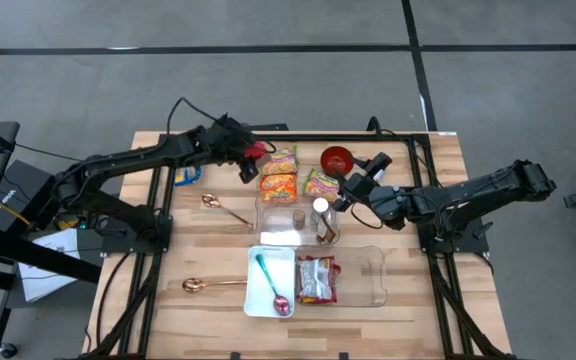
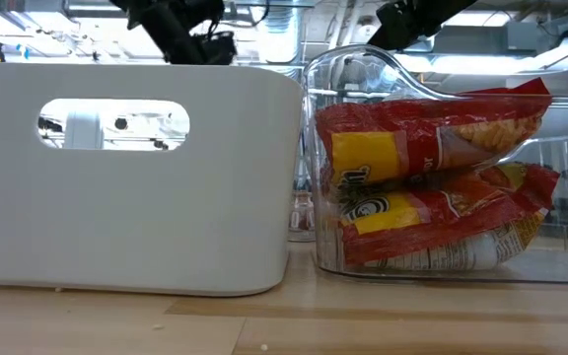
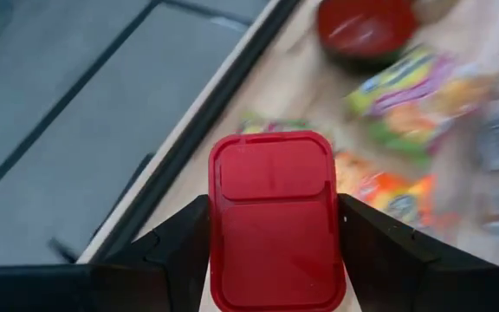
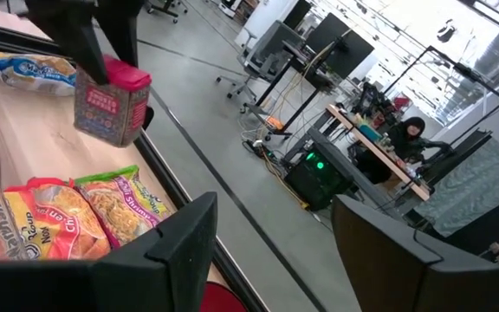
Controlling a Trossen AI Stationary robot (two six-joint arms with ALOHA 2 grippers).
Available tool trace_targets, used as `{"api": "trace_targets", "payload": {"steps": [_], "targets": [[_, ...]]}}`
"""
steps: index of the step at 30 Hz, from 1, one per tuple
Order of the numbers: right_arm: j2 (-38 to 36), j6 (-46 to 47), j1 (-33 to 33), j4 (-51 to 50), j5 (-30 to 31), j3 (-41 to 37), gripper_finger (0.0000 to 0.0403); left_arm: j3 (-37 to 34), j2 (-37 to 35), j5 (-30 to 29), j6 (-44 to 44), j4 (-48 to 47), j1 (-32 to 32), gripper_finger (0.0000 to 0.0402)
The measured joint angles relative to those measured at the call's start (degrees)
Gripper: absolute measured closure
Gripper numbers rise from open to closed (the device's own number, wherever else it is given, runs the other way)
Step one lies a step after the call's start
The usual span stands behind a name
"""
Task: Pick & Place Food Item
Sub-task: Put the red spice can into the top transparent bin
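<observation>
While it hangs over the wooden table's (image 1: 198,255) far edge, the left gripper (image 1: 248,156) is clamped on a small box with a red plastic lid (image 3: 275,221), lifted clear beside the noodle packets (image 1: 279,175). The right gripper (image 1: 346,193) is held partly open near the red bowl (image 1: 337,158)

Left claw (image 3: 275,260) clamps red-lidded box (image 3: 275,221) — above table edge; noodle packets (image 3: 405,104), red bowl (image 3: 366,26) beyond.
</observation>
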Motion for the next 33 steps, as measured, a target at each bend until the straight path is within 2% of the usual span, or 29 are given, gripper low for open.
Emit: {"api": "trace_targets", "payload": {"steps": [7, 23, 33], "targets": [[0.0, 0.0, 0.0, 0.0, 0.2, 0.0, 0.0182, 3.1, 0.0, 1.7, 0.1, 0.0, -6.0, 0.0192], [0.0, 0.0, 0.0, 0.1, 0.2, 0.0, 0.0182, 3.3, 1.6, 5.3, -2.9, 1.4, -21.6, 0.0191], [0.0, 0.0, 0.0, 0.1, 0.2, 0.0, 0.0182, 3.3, 9.5, 5.3, -3.4, 1.6, -23.9, 0.019]]}}
